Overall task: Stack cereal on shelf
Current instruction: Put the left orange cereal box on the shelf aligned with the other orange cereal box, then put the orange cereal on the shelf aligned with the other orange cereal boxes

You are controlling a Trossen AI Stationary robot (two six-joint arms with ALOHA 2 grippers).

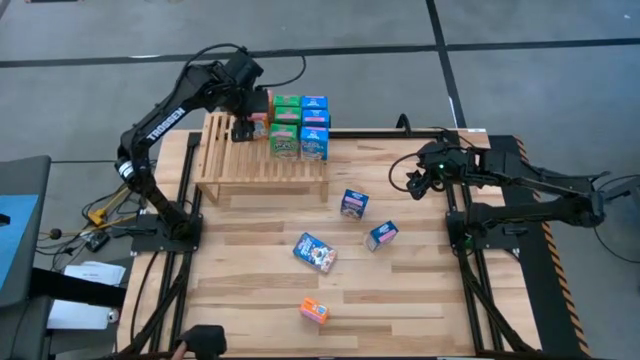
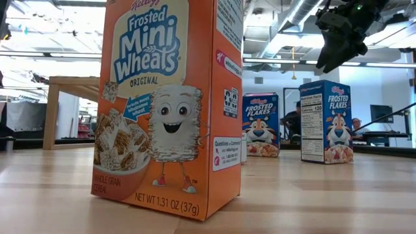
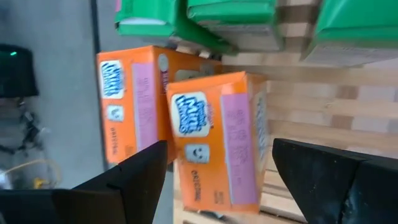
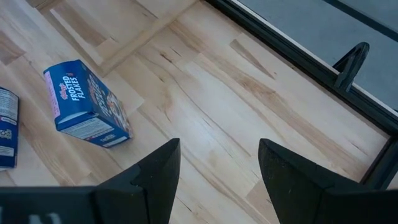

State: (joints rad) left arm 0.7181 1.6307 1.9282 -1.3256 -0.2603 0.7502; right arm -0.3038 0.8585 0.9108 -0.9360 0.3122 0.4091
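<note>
Over the low slatted light-wood shelf (image 1: 262, 160), the left gripper (image 3: 217, 171) stands released astride a small orange cardboard cereal box (image 3: 217, 140); light, stiff, crushable, best pinched across its broad faces; right gripper (image 4: 217, 165) waits open

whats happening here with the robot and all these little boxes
A two-armed robot is putting small cereal boxes onto a slatted wooden shelf. The left gripper is at the shelf's back edge, fingers open around an orange box standing beside another orange one, next to green and blue boxes. The right gripper hovers open over bare table. Four boxes remain scattered on the table.
</note>
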